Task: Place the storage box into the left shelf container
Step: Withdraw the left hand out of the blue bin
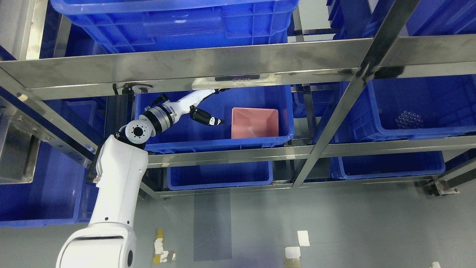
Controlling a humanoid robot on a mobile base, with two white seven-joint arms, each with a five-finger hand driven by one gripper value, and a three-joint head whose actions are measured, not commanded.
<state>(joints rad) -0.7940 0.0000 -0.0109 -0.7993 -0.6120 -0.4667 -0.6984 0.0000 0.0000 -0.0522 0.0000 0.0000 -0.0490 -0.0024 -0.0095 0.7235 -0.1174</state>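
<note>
White arm casing filled the lower left of the head view, closest to the lens, and from it the left arm was extended up into the middle tier of the steel shelf (238,67). At its end the left hand (202,108) was seen inside the blue left shelf container (260,139), its white back raised toward the shelf rail. Dark fingers (206,118) were stretched out loosely and nothing was held in them; the uppermost fingertips were partly lost against the underside of the rail, so their exact pose could not be made out. Just to the right of the fingers, apart from them, the pink storage box (255,123) was found resting upright on the floor of the same container, against its front wall. Further right, a second blue bin (420,108) was partly covered by a diagonal steel post, and a cluster of small shiny items inside it was too small to identify. Other blue bins above and below were cut off by the frame edges.
</note>
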